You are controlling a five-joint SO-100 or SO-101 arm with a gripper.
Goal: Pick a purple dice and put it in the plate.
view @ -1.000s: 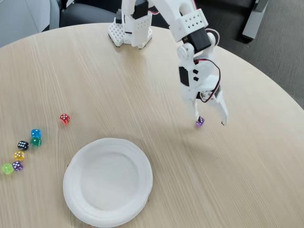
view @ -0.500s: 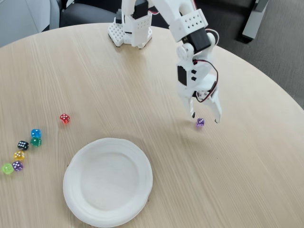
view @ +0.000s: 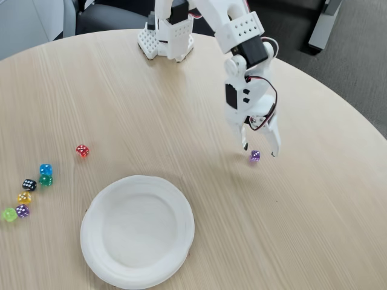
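Nearest in the fixed view, the plate [view: 138, 231] is a large round white disposable one with a raised, ringed rim; its bowl is bare, and its lowest edge comes very close to the bottom of the frame. It sits on a round table [view: 314, 229] of pale wood with fine straight grain, whose near and left parts are cut off by the picture's edges. To the left of the plate a small cluster of translucent cubes lies close together: a green die [view: 8, 214], a second purple die [view: 22, 211], a yellow die [view: 24, 197], a black die [view: 29, 184], a dark green die [view: 45, 180] and a blue die [view: 45, 170], too small for their pips to be counted. A red die [view: 82, 150] lies apart from them, farther back. To the right and beyond the plate, the purple dice [view: 255, 156] rests on the wood, a tiny translucent cube with white pips, well apart from the plate. The gripper [view: 259, 150] hangs just above it with its two white plastic fingers spread and pointing down, one tip on each side of the cube; whether either tip touches it cannot be made out. Red and black wires loop beside the wrist. Farthest back, the arm's perforated white base [view: 164, 40] stands near the table's far edge, and the upper part of the arm is cut off by the top of the frame.
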